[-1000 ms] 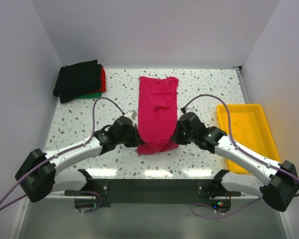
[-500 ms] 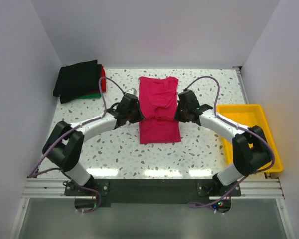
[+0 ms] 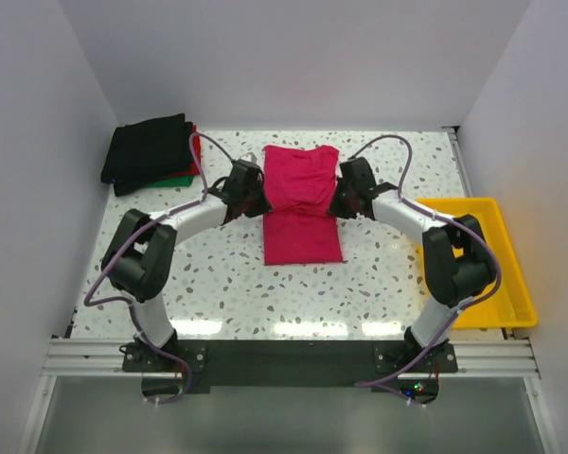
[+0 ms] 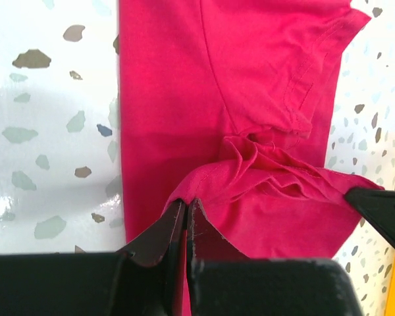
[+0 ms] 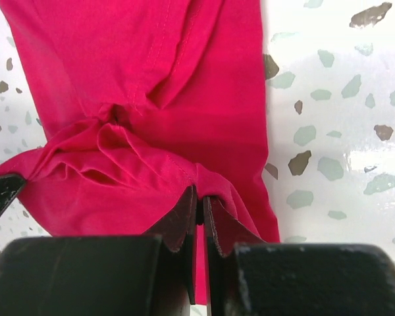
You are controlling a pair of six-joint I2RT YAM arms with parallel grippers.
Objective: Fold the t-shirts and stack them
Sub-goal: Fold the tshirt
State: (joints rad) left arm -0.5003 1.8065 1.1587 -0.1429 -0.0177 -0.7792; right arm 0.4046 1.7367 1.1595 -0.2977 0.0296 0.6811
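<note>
Both left end effector and right end effector pinch opposite side edges of the pink t-shirt.

No text, label, brand, number or sign can be read in any of the views. The magenta-pink t-shirt shows only plain cloth and stitched seams, with no legible print or tag.
</note>
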